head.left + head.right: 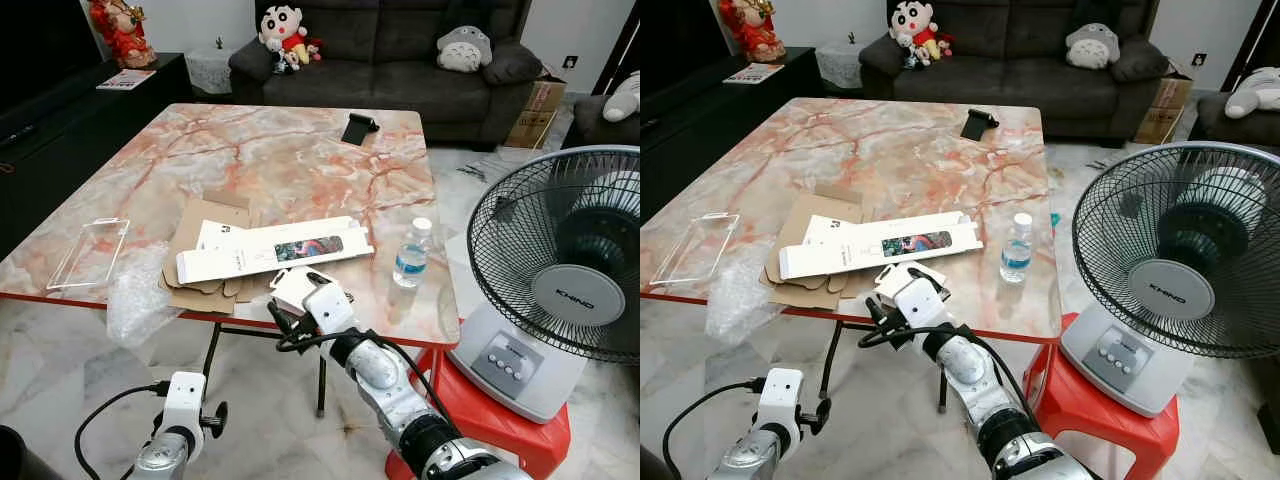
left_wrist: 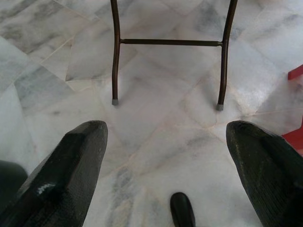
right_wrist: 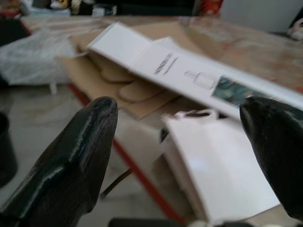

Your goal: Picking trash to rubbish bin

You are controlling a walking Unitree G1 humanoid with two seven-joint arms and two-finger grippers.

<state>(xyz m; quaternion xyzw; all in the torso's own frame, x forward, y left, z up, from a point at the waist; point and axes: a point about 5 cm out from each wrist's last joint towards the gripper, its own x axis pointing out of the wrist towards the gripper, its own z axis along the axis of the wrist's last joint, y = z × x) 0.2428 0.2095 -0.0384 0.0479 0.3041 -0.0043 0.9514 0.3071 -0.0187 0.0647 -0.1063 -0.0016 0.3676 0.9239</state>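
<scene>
At the near table edge, lower centre of the head views: right gripper [image 3: 177, 137], black fingers spread wide, holding nothing, pointed at a small white folded card packet [image 1: 297, 285] that lies just inside the edge.
Left gripper [image 2: 165, 156]: lower left of the head views, hanging low over the grey-white marble floor [image 2: 156, 118]; fingers wide apart, nothing between them; dark metal table legs [image 2: 115, 52] ahead of it.
Table: square pink-and-white marble-pattern table [image 1: 270, 150] with a red rim.
Trash, centre-left of the table: long white printed carton [image 1: 272, 250] lying flat across a flattened brown cardboard sheet [image 1: 205, 255]; the white packet lies just below them.
Trash, left edge: clear plastic tray [image 1: 88, 252] lying flat; crumpled clear plastic wrap [image 1: 140, 300] hanging over the rim.
Bottle: small clear water bottle with a blue label [image 1: 412, 254], upright, right of the carton.
Far side of the table: small black object [image 1: 358, 128].
Right of the frame: grey pedestal fan [image 1: 560, 280] standing on a red plastic stool [image 1: 490, 410].
Background: dark grey sofa [image 1: 400, 60] with soft toys.
</scene>
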